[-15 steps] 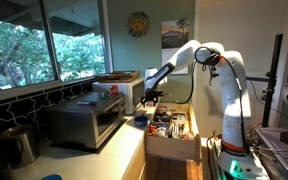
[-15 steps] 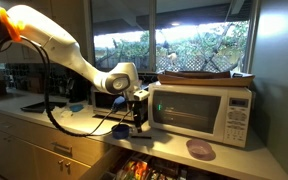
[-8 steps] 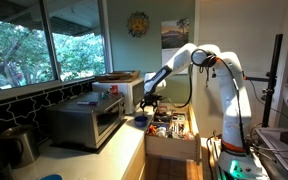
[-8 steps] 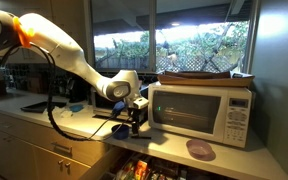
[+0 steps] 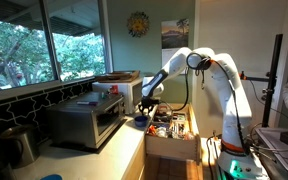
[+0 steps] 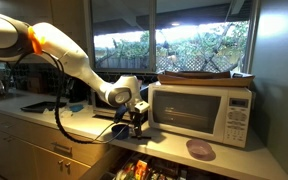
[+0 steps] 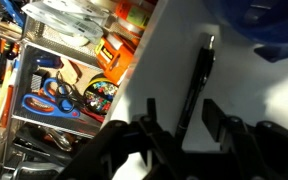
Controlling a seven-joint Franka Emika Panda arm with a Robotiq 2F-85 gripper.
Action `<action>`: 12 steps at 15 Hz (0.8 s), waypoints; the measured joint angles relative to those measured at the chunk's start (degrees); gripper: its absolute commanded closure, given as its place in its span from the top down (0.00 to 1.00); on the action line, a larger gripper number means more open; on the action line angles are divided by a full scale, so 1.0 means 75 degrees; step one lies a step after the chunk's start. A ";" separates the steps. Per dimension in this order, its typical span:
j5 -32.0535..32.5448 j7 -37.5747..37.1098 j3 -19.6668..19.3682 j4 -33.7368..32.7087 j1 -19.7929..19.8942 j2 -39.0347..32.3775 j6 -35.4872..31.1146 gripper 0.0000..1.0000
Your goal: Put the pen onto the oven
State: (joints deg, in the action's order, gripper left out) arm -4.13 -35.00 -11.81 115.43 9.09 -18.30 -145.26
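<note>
Wrist view leaves out the destination, so read that from an exterior view: the silver toaster oven (image 5: 84,122) stands on the worktop (image 5: 124,150), beside the white microwave (image 5: 119,92) and close to where you are working. The open drawer (image 7: 64,70), full of scissors and small clutter, runs along the worktop edge just beside the tool (image 7: 180,108).

The tool is partly open and holds nothing. Its two fingers (image 7: 147,120) stand on either side of the black pen (image 7: 196,85), which lies flat on the white worktop, near a blue bowl (image 7: 269,25).

The pen's long axis runs between the jaws and out ahead of the tool, leaning slightly towards the bowl side. That puts the closing direction roughly across the barrel, as you want it. The middle of the pen sits between the fingers; it runs on both ahead of them and back under the tool. I judge a grasp here would catch it near its middle, so there is no need to ease forward along the barrel before you close.
</note>
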 measured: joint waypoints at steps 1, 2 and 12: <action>-0.0005 0.0000 0.0001 -0.0048 -0.0034 -0.0077 -0.0059 0.51; -0.0006 0.0000 0.0002 -0.0102 -0.0067 -0.0148 -0.0098 0.50; 0.0024 -0.0039 -0.0132 -0.0410 -0.0214 -0.0455 0.0029 0.04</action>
State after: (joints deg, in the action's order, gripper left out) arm -3.95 -35.29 -12.79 112.36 7.48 -21.71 -145.05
